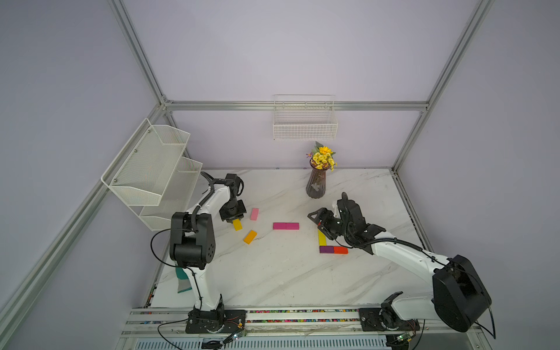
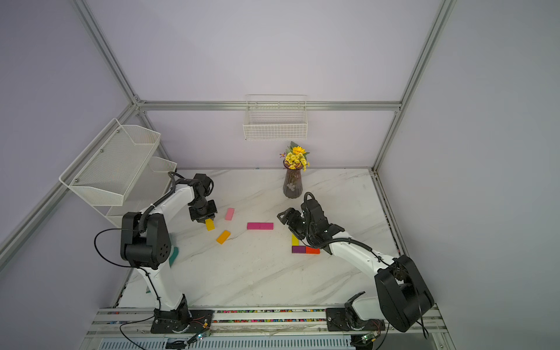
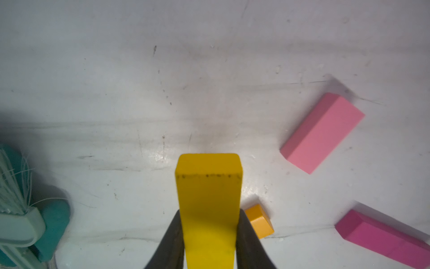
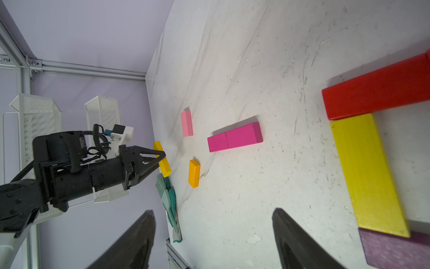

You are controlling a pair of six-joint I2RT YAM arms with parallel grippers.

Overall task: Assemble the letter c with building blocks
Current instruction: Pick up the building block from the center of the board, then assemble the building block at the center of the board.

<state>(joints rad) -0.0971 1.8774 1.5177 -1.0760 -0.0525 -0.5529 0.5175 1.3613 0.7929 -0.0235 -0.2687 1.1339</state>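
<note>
Pinching a yellow block point(image 3: 208, 186) is the left hand point(image 3: 209, 213); right hand point(image 4: 213, 210) stands spread.

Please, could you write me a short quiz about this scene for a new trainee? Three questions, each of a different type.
1. True or false: the left claw is shut on a yellow block.
2. Which block lies end to end with the purple block? A green block; B red block; C blue block.
3. Fill in: the right claw stands ___ and holds nothing.
Key: 1 true; 2 B; 3 open.
</note>
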